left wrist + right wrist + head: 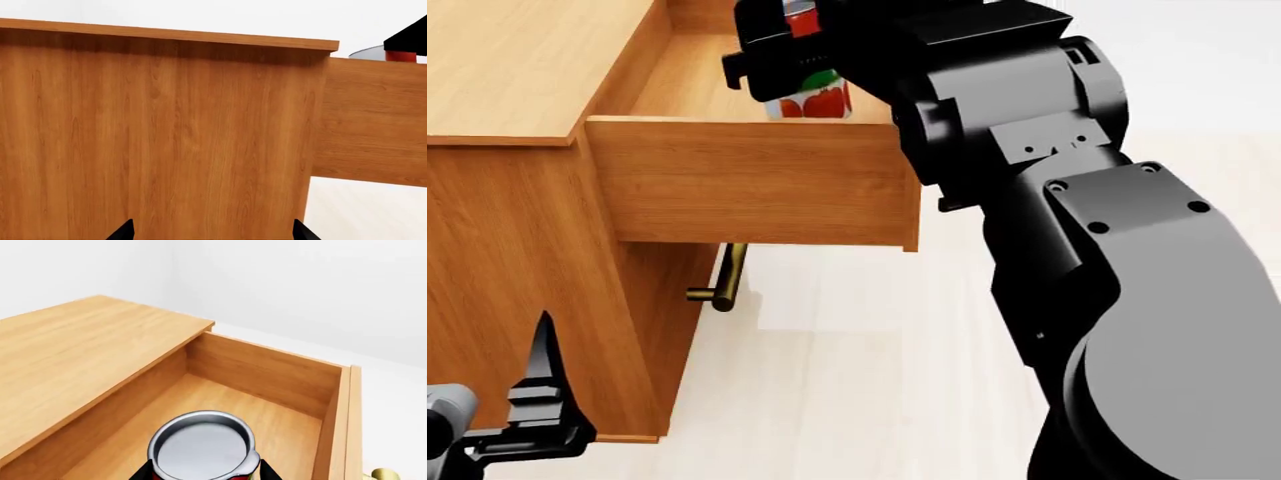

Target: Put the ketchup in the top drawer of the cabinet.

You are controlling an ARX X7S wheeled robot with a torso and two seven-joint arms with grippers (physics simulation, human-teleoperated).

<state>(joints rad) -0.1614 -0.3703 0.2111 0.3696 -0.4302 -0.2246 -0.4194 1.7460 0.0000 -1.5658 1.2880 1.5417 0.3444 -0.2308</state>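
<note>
You are holding the ketchup in the right gripper's closed jaws, upper centre, over the open top drawer; release remains. The left gripper's jaws are standing open.

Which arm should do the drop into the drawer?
Right. Its gripper holds the ketchup over the open top drawer; the left gripper sits low beside the cabinet, empty.

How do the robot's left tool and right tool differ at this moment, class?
1. The right tool is raised over the open top drawer; the left tool hangs low beside the cabinet.
2. The right tool grips the ketchup; the left tool holds nothing, its fingers spread apart.
Both are black.
</note>
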